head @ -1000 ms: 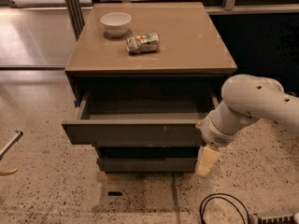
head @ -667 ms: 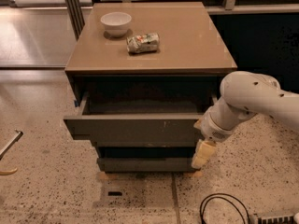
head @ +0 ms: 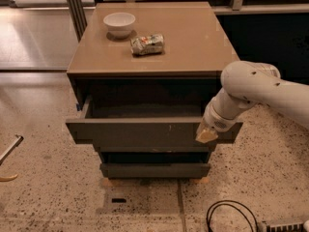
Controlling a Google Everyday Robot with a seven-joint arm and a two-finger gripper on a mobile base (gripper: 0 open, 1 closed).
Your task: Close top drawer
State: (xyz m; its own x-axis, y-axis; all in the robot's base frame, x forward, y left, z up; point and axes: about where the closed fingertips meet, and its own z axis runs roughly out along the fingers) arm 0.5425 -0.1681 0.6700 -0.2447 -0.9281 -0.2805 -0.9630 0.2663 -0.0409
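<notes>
Top drawer [head: 140, 135] is pulled well out of the cabinet, with its flat front facing me. Nothing inside that I can see from this angle.

Claw [head: 206, 135] is at the right end of that front, on the near side, either touching the face or just off it. I can't confirm contact. I also can't tell whether the claw is released or clenched, because the wrist hides most of it.

The arm comes in from the right with the wrist angled down and left. I think that's because the front has no handle, so this is a push rather than a grab.

Risk: the contact point is far off-centre, so a push there could rack the drawer on its slides. I'd push slow and straight toward the far side.

Bowl [head: 119, 23] and crushed can [head: 147, 44] sit on the tabletop [head: 198, 42], clear of the push. Lower drawer front [head: 154, 170] is below the claw and not touched.
</notes>
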